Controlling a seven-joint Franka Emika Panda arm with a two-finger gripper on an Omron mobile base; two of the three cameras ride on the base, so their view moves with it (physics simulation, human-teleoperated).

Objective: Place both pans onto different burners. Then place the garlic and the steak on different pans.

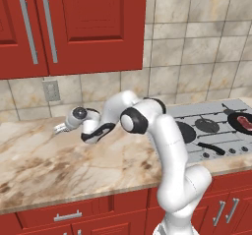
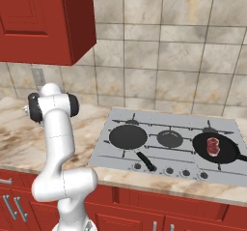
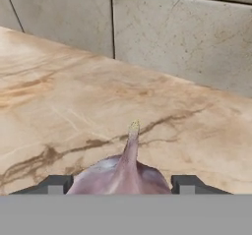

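In the hand view the garlic [image 3: 123, 172], a pale pinkish bulb with its pointed tip up, sits on the marble counter between my two fingertips [image 3: 59, 184] and reaches both of them. My gripper [image 1: 60, 127] is low over the counter at the far left, near the wall, shut on the garlic. One black pan [image 2: 128, 137] rests on the left burner, handle toward the front. The other pan [image 2: 219, 148] is on the right burner with the red steak [image 2: 212, 145] lying in it. The centre burner [image 2: 170, 138] is bare.
The marble counter [image 1: 44, 165] stretches between my gripper and the silver cooktop [image 1: 197, 113]. A tiled wall [image 3: 172, 37] stands close behind the garlic, with an outlet [image 1: 51, 90] on it. Red cabinets [image 1: 74, 22] hang overhead. Knobs [image 2: 169, 171] line the cooktop's front.
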